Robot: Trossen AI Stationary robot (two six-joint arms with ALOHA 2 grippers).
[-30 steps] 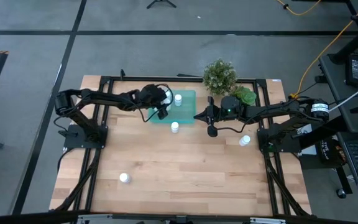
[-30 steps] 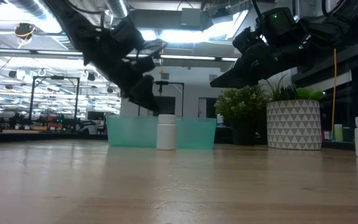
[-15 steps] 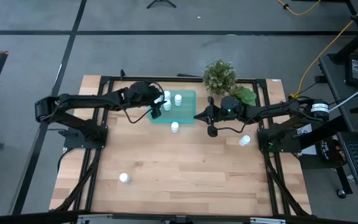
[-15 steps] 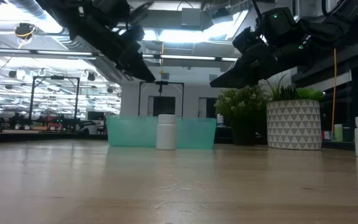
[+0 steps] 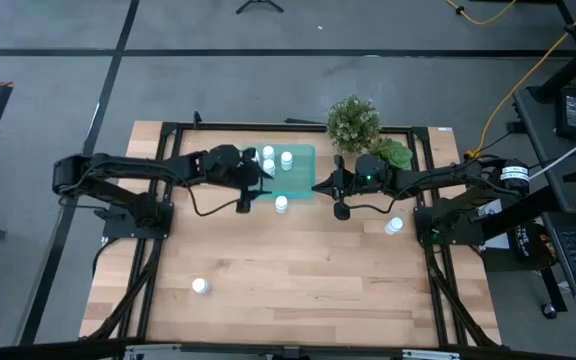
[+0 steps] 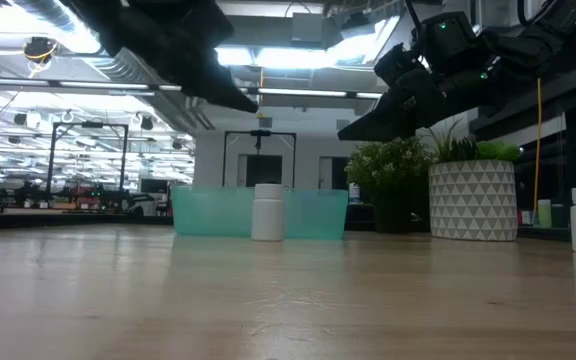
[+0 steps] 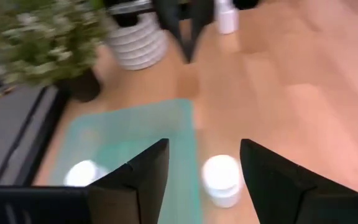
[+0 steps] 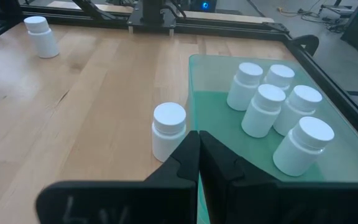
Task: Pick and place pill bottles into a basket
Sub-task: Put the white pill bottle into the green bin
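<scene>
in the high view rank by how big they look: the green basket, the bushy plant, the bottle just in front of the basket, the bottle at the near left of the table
1. Basket, largest.
2. Bushy plant, somewhat smaller.
3. The bottle by the basket and the near-left bottle look the same size; no ranking between them.

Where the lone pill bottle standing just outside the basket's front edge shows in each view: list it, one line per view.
High view: pill bottle, just in front of the basket.
Low view: centre, at, before the basket's wall.
Left wrist view: between the tool's fingers, at.
Right wrist view: at, beside the basket's rim.
Shared landmark: the teal basket.
</scene>
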